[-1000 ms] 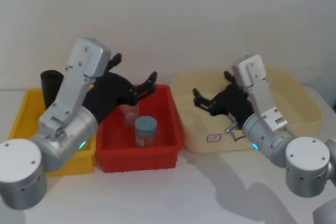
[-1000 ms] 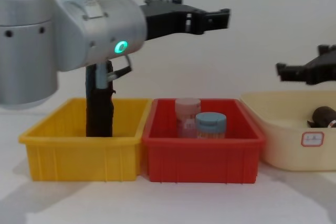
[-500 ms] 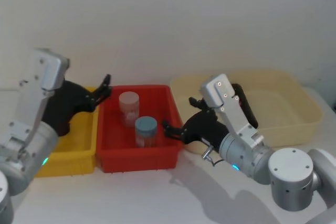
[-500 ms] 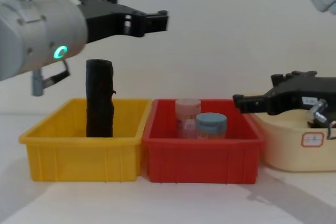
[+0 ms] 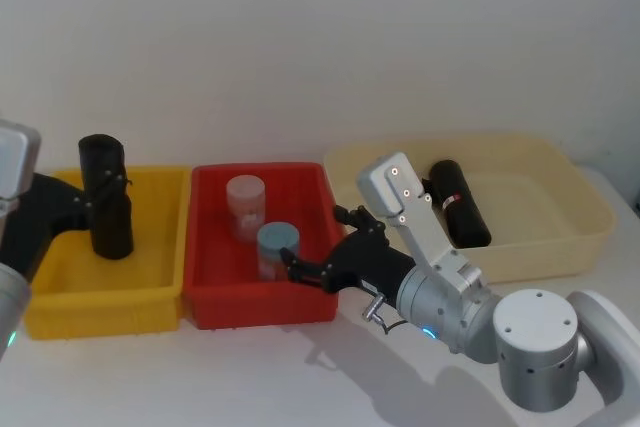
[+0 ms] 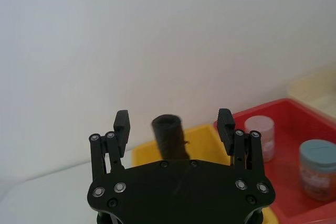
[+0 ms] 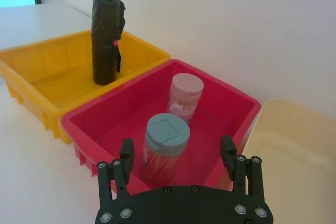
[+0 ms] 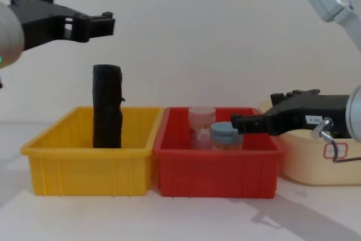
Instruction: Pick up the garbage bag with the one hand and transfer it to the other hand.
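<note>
The garbage bag (image 5: 107,197) is a tall black roll with a small red mark, standing upright in the yellow bin (image 5: 150,292). From the side, the garbage bag (image 8: 107,108) rises well above the bin rim. My left gripper (image 5: 88,205) is open just left of the roll and does not touch it. Through the left wrist camera, that gripper (image 6: 174,116) frames the roll (image 6: 169,137) between its spread fingers. My right gripper (image 5: 312,239) is open over the red bin (image 5: 260,309), near the blue-lidded jar (image 5: 278,247), and holds nothing.
A pink-lidded jar (image 5: 246,202) stands behind the blue-lidded one in the red bin. A second black roll with a red-and-white band (image 5: 458,202) lies in the beige tub (image 5: 560,237) on the right. Open white table lies in front of the bins.
My left arm has swung back to the left, from above the red bin to beside the yellow bin's roll. My right arm has moved left, from the beige tub to over the red bin.
</note>
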You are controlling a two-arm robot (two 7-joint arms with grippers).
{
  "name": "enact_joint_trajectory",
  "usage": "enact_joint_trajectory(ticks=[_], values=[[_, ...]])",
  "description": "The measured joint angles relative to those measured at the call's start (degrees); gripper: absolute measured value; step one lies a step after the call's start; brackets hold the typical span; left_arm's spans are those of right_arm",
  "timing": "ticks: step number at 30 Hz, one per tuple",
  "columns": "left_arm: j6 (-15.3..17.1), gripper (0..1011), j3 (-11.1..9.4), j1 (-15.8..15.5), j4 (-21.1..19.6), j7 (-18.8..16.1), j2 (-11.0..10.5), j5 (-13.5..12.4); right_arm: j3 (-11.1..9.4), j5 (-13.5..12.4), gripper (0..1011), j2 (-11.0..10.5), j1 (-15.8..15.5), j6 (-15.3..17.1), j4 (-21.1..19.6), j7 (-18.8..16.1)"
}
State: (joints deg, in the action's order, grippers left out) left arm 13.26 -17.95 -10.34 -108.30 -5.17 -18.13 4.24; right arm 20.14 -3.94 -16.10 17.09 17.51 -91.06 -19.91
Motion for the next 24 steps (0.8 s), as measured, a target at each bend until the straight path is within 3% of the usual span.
enact_joint_trajectory(ticks=[12, 24], values=[[0.52, 1001, 2.29, 3.12, -2.63, -2.61, -1.02, -1.27, 0.41, -1.36, 1002, 0.91, 0.87, 0.23, 1.78, -0.14], [0.7, 1001, 3.0, 4.12, -3.47, -3.46, -1.33, -1.67, 1.49, -1.78, 1002, 1.8, 2.6, 0.33, 4.87, 0.01]])
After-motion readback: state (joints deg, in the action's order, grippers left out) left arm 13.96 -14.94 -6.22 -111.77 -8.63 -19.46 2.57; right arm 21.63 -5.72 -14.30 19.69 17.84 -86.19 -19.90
